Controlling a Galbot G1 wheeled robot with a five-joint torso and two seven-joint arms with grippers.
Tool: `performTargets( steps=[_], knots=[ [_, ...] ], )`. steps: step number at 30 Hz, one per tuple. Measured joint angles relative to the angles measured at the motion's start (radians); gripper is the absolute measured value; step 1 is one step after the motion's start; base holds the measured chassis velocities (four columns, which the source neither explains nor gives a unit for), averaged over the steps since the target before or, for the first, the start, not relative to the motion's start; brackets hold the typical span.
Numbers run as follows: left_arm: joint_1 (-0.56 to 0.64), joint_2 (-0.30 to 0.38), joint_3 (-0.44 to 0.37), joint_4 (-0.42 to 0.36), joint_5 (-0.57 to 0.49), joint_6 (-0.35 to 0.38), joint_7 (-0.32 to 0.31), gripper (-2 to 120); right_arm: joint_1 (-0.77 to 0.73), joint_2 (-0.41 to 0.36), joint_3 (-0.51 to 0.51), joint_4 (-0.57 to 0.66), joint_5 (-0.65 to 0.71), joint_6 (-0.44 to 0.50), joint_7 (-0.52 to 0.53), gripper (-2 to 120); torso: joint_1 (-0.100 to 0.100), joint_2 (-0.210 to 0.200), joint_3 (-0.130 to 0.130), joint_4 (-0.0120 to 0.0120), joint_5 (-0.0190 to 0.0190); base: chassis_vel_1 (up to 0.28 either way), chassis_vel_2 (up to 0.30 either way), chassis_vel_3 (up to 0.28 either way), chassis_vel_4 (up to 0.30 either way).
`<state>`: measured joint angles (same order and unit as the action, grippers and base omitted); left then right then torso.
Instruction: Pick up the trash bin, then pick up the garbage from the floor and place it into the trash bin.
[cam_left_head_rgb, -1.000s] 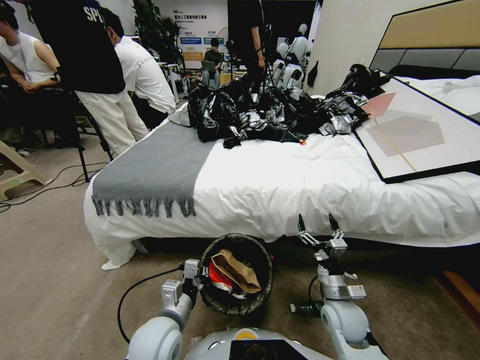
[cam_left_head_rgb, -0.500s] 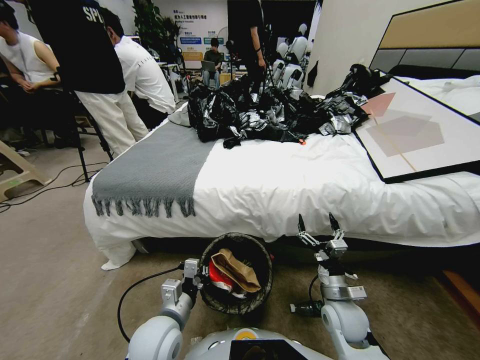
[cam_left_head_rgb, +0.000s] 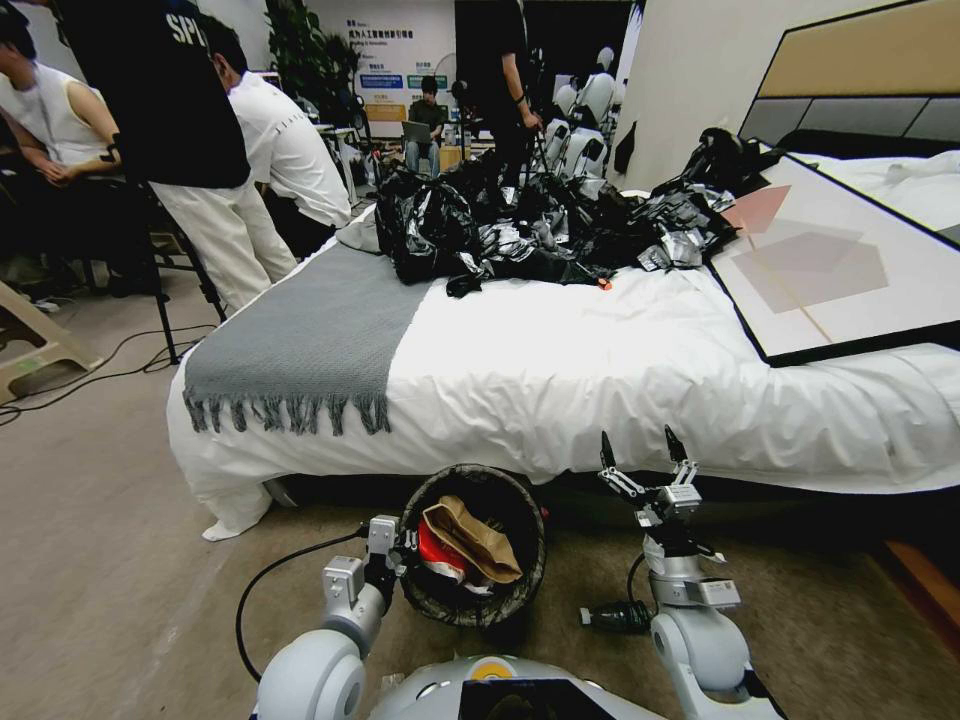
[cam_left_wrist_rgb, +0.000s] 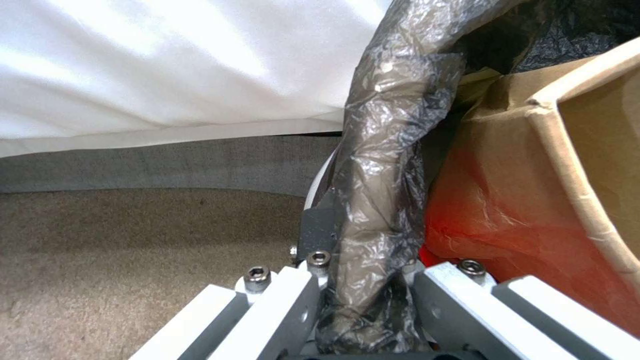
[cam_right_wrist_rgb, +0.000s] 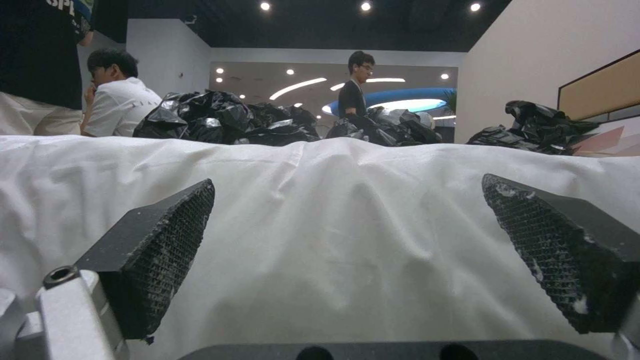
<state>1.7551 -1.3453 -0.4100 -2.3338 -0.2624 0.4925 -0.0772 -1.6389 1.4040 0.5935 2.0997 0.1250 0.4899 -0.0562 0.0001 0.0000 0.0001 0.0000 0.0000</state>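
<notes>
The trash bin (cam_left_head_rgb: 522, 592), round and lined with a dark bag, stands on the carpet in front of the bed. Inside it lie garbage pieces: a brown paper bag (cam_left_head_rgb: 472, 540) and a red wrapper (cam_left_head_rgb: 436, 552). My left gripper (cam_left_head_rgb: 398, 556) is shut on the bin's near-left rim. In the left wrist view its fingers (cam_left_wrist_rgb: 293, 300) pinch the bag-covered rim (cam_left_wrist_rgb: 377, 200), with the paper bag (cam_left_wrist_rgb: 587, 150) and the red wrapper (cam_left_wrist_rgb: 507, 220) just beyond. My right gripper (cam_left_head_rgb: 643, 452) stands open, pointing up at the bed's edge to the right of the bin. Its pads (cam_right_wrist_rgb: 160, 250) hold nothing.
The bed (cam_left_head_rgb: 560, 380) with a white duvet blocks the way ahead. A grey throw (cam_left_head_rgb: 310, 340), a heap of black plastic bags (cam_left_head_rgb: 520, 230) and a framed picture (cam_left_head_rgb: 830, 270) lie on it. People stand at the left. A cable (cam_left_head_rgb: 270, 580) and a small dark object (cam_left_head_rgb: 612, 617) lie on the carpet.
My right gripper has shifted slightly to the right, still open. The left gripper and the bin have stayed in place.
</notes>
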Motion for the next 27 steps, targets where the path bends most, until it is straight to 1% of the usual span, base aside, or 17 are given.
performTargets(
  steps=[4,10,14,27],
  knots=[
    [-0.002,-0.001,0.000,0.000,0.000,0.000,0.000,0,0.006,0.000,-0.001,0.000,0.000,0.000,-0.003,100,0.000,0.000,0.000,0.0000,0.0000,0.052,-0.062,-0.046,0.060],
    [-0.001,0.000,-0.001,0.000,0.000,0.000,0.000,0,0.012,0.002,-0.002,-0.002,0.000,0.002,-0.005,100,0.000,0.000,0.000,-0.0001,-0.0001,0.115,-0.117,-0.128,0.116],
    [0.000,0.001,-0.001,0.000,0.000,0.000,0.000,0,0.012,0.003,-0.003,-0.003,0.001,0.002,-0.005,100,0.000,0.000,0.000,-0.0002,0.0000,0.041,-0.064,-0.100,0.031],
    [0.001,0.000,0.002,-0.005,0.003,0.000,-0.002,0,0.015,-0.005,-0.002,-0.002,0.003,0.002,-0.010,100,0.000,0.000,0.000,0.0000,0.0000,-0.007,0.007,0.012,-0.002]
  ],
)
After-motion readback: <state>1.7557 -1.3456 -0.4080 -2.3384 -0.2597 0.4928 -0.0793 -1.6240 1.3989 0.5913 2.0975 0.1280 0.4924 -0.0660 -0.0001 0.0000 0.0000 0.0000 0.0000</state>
